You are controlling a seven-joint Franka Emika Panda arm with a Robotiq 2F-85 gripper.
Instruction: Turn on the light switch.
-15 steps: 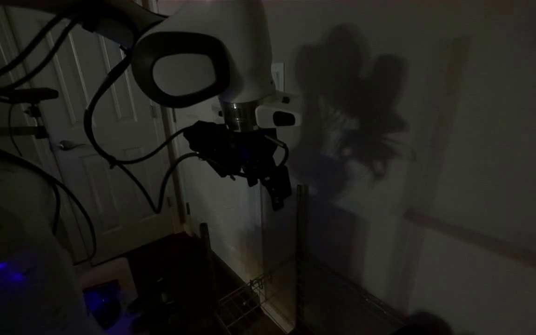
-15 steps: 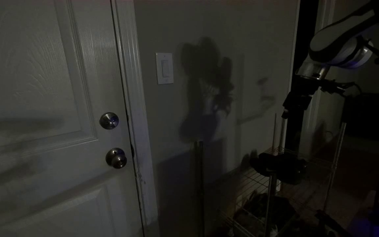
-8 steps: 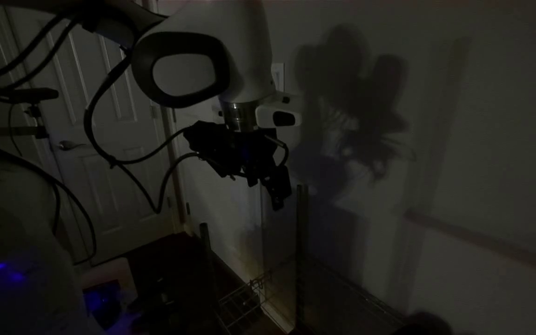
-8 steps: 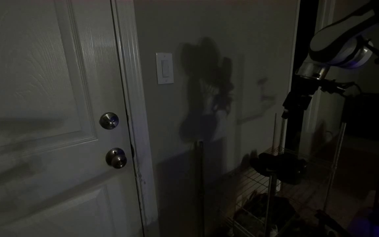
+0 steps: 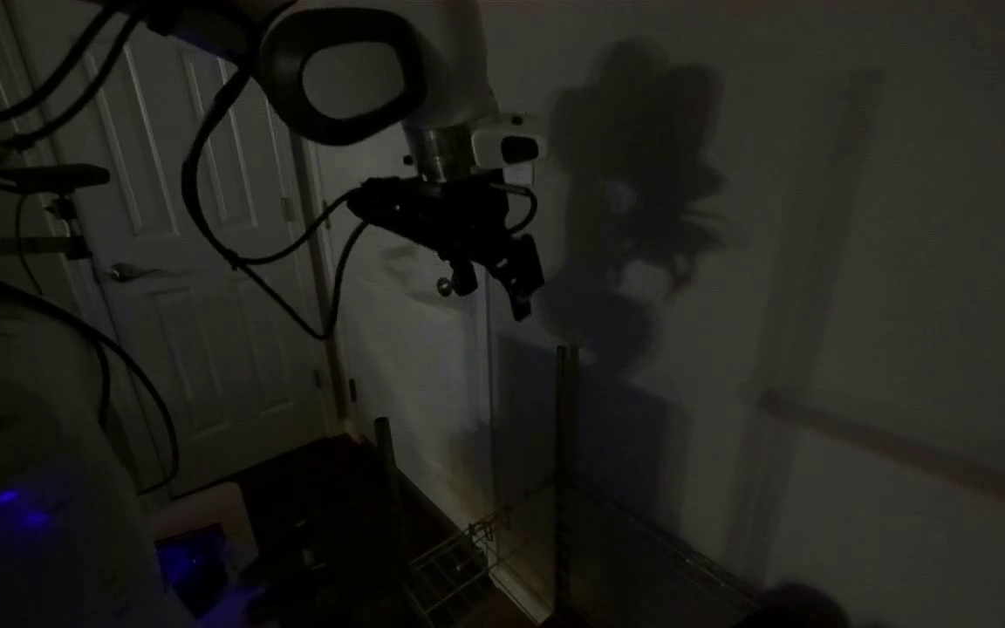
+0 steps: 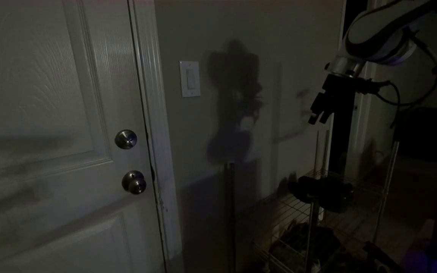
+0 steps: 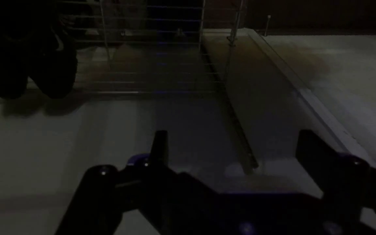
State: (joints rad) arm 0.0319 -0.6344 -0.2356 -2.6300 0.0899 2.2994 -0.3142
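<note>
Light switch (image 6: 190, 79): there in an exterior view, a white plate on the wall (image 6: 298, 34), just beside the door frame (image 6: 148, 76), nothing touching it
Rocker (image 6: 190, 80): sits in the middle of the plate, too dim for me to say which way it is tipped
Dark room: murky in all three views, so I judge the light is off and the job not done
Gripper (image 7: 234, 138): wide, holding nothing, I've its fingers (image 7: 160, 145) well apart in the wrist view, and in both exterior views it hangs tilted downward, well apart from the plate
Arm (image 6: 378, 41): juts in higher than the wire rack (image 6: 385, 193), its shadow (image 6: 233, 76) falling on the wall near the plate
Door knob (image 6: 134, 182) and lock (image 6: 126, 139): both on the white door (image 6: 40, 94), lower than the plate, not what I'm after
Tally at the plate: done, by my reckoning, no more than an arm raised and a free gripper; left, the whole crossing, lining up on the rocker, the press itself, then a look for brightness
Next nudge: up and across, I'd guess, fingers brought together as one firm poker
Rack post (image 7: 238, 124): shows between my fingers in the wrist view, gap unreadable in this gloom, so a low sweep could clip it
</note>
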